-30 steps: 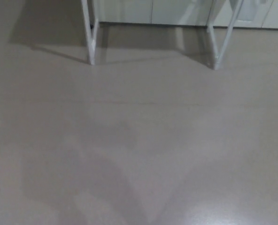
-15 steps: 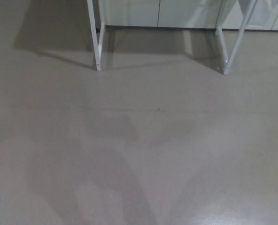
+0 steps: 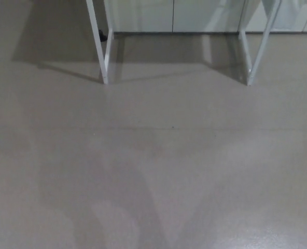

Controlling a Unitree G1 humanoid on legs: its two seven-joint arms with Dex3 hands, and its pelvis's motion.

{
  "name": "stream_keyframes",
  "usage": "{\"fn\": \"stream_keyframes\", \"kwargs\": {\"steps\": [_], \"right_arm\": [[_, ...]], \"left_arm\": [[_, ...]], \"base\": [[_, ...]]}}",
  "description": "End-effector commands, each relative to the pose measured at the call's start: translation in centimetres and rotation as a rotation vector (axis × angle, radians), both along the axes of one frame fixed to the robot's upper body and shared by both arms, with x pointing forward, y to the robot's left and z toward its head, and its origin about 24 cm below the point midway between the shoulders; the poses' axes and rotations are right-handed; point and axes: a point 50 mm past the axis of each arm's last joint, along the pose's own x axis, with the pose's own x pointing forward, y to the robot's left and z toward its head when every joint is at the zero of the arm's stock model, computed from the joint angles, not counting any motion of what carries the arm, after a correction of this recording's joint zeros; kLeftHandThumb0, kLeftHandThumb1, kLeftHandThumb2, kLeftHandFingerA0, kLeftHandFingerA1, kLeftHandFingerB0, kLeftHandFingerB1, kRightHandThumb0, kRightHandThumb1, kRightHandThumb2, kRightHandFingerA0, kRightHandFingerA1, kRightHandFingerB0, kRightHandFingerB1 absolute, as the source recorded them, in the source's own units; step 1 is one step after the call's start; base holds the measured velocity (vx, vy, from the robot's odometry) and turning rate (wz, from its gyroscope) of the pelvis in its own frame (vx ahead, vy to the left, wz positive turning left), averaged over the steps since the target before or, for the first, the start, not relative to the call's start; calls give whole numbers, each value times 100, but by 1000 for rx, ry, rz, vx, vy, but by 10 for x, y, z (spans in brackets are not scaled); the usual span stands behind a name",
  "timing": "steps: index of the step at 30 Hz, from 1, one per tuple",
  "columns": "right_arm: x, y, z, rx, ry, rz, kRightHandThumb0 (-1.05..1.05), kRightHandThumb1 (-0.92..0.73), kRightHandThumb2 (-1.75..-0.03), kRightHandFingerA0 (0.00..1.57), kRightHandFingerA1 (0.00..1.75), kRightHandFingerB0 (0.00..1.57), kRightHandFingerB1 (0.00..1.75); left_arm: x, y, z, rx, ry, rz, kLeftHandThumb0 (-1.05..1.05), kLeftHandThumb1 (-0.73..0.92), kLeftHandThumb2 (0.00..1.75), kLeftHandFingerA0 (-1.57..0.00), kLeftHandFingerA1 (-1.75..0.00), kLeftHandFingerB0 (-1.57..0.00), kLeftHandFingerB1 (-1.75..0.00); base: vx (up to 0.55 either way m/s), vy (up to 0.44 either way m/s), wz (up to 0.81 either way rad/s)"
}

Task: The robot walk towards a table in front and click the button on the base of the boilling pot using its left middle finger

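Grey floor fills almost the whole picture, smooth and a bit shiny, with soft shadows on it. Far away stand white table legs — one pair on the left, another pair on the right. Behind them runs a pale cupboard wall. Neither hand shows, so I cannot tell their fingers. The boiling pot is out of sight — only the legs show.

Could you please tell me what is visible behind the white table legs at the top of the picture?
Behind the white table legs stand pale cabinet fronts. The tabletop lies outside the frame.
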Motion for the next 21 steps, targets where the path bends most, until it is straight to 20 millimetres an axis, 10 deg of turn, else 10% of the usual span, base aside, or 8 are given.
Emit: {"fn": "stream_keyframes", "kwargs": {"steps": [1,19,21], "right_arm": [[0,-2,2,-15,1,6,-4,-55,-92,48,63,19,49],[-1,-2,0,-23,6,24,-3,-54,-92,49,64,21,50],[0,-2,-1,-27,8,27,-5,-72,-59,56,53,33,39]], "left_arm": [[0,6,4,13,-9,-1,-40,42,67,-63,-53,-38,-44],[1,6,3,44,5,-32,-44,43,70,-62,-54,-40,-46],[1,6,3,37,4,-28,-43,43,70,-62,-54,-40,-45]], "base": [[299,148,-5],[87,-80,5],[64,-128,-4]]}}
